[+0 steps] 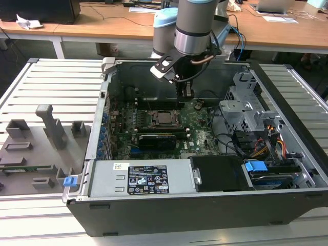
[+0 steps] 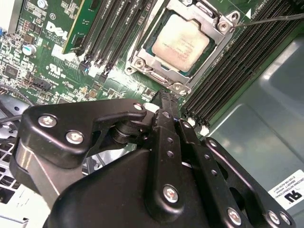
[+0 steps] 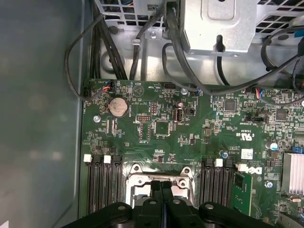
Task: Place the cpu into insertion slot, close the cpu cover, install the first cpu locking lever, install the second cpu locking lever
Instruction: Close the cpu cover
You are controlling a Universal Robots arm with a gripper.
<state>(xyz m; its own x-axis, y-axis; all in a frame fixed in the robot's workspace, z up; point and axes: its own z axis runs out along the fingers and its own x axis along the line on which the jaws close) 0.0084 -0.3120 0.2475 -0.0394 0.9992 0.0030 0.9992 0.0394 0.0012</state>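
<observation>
The cpu (image 2: 180, 40), a dull silver square, lies flat in the insertion slot (image 1: 156, 119) on the green motherboard. The cpu cover (image 2: 140, 61), a silver frame, lies down around the cpu. A thin metal lever rod (image 2: 270, 19) sticks out from one corner of the cover, away from the frame. My gripper (image 2: 164, 97) hovers just beside the socket's edge, shut with nothing between its fingers. In the first wrist view the gripper (image 3: 161, 186) hangs over the cover (image 3: 137, 181). In the exterior view the gripper (image 1: 185, 93) sits above and behind the cpu (image 1: 165, 117).
Memory slots (image 2: 237, 61) flank the socket on both sides. A black finned card (image 1: 161, 138) lies in front of the socket. A metal drive cage (image 1: 246, 110) with cables (image 1: 266, 146) stands at the exterior view's right. The case wall (image 3: 38, 118) runs close alongside.
</observation>
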